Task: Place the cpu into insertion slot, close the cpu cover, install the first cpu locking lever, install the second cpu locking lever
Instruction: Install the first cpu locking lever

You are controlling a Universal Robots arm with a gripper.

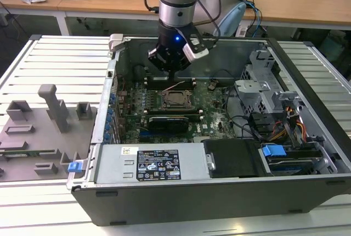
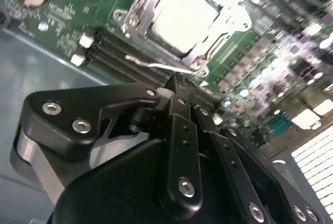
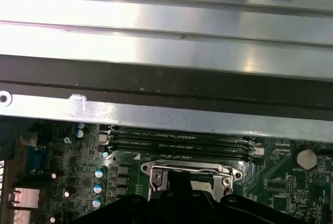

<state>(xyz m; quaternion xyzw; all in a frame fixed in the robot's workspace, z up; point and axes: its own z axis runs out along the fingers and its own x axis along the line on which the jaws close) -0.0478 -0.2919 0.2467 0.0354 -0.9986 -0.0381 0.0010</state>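
Note:
The cpu [image 2: 182, 18] lies flat in the insertion slot [image 1: 176, 100], its silver top showing bright. The cpu cover [image 2: 205, 52] is down around it as a metal frame. One thin wire locking lever [image 2: 156, 66] sticks out along the socket's edge, beside the memory slots, and looks slightly raised. My gripper [image 2: 173, 82] hangs just above that lever with its black fingers [image 2: 179, 125] closed together and nothing visibly between them. In the exterior view the gripper [image 1: 172, 76] is over the far edge of the socket, inside the open computer case.
A long black expansion card [image 1: 167, 121] lies just in front of the socket. Memory slots [image 3: 177, 141] run between the socket and the case wall [image 3: 166, 114]. The power supply [image 1: 156, 162], a drive cage [image 1: 258, 90] and cables crowd the case. A grey fixture [image 1: 44, 121] stands at the exterior view's left.

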